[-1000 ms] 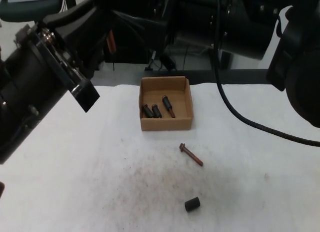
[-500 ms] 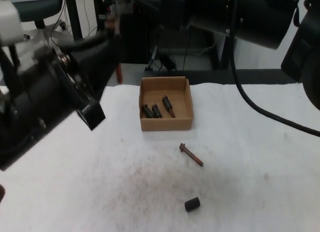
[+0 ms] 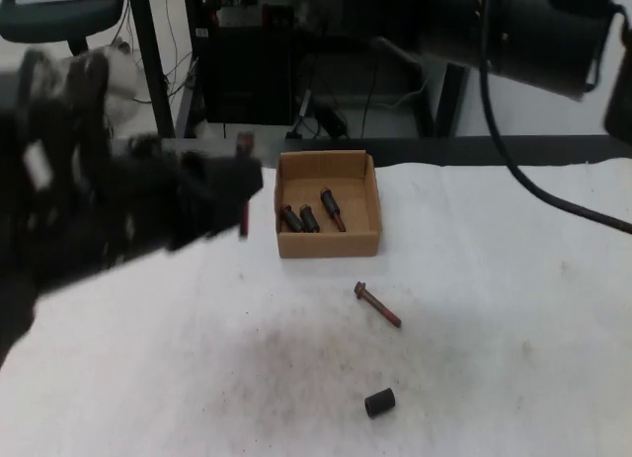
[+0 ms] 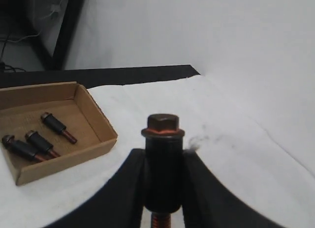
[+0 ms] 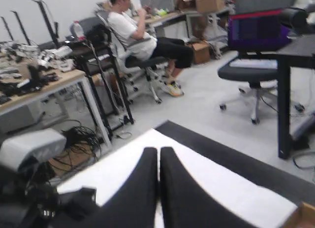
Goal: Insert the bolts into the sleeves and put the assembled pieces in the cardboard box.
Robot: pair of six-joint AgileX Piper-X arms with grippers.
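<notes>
Three black-sleeved bolts (image 3: 308, 218) lie in the brown cardboard box (image 3: 329, 244), the left gripper (image 4: 163, 181) pinches a fourth assembled piece (image 4: 163, 139), the right gripper (image 5: 158, 155) is pressed together empty, and one reddish metal bolt (image 3: 378, 306) and one black cylindrical sleeve (image 3: 379, 402) lie unassembled.

Lab/office: benches (image 5: 44, 87) w/ equip., swivel chairs (image 5: 253, 70), floor cables (image 5: 83, 144).

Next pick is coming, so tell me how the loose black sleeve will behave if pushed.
The sleeve seems to lie on its side, so it will probably roll if nudged sideways. It looks rigid, likely keeping shape when gripped. The soft-looking cloth may slow any rolling.
</notes>
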